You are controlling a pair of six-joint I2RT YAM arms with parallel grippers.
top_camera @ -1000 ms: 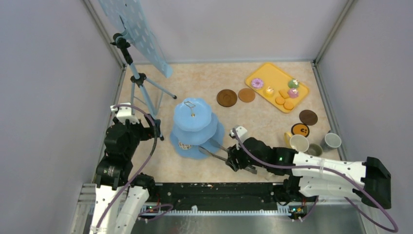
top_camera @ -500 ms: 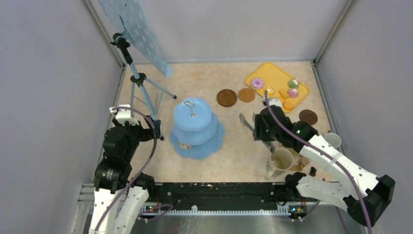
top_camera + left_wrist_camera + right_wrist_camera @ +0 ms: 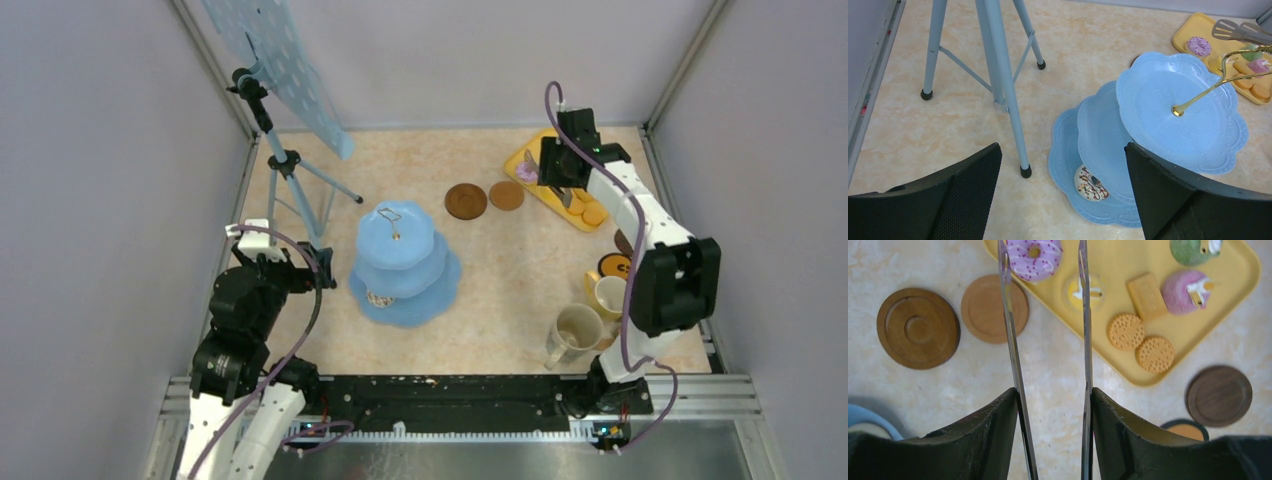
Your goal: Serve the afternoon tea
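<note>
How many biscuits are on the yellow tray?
3. A round biscuit and another round biscuit lie together near the tray's edge; a rectangular biscuit sits beside the pink cupcake. None seems hidden.

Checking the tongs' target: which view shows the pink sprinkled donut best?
Right wrist: the pink donut is close, sprinkles clear, between the tongs. Left wrist shows it tiny and far; top external, just a speck.

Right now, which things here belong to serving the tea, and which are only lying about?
Belong: pink donut, green cupcake, pink cupcake, round biscuits, beige mug, yellow mug, brown coasters.
Lying about: tripod, dotted blue board.
Metal tongs: tool in right gripper.
</note>
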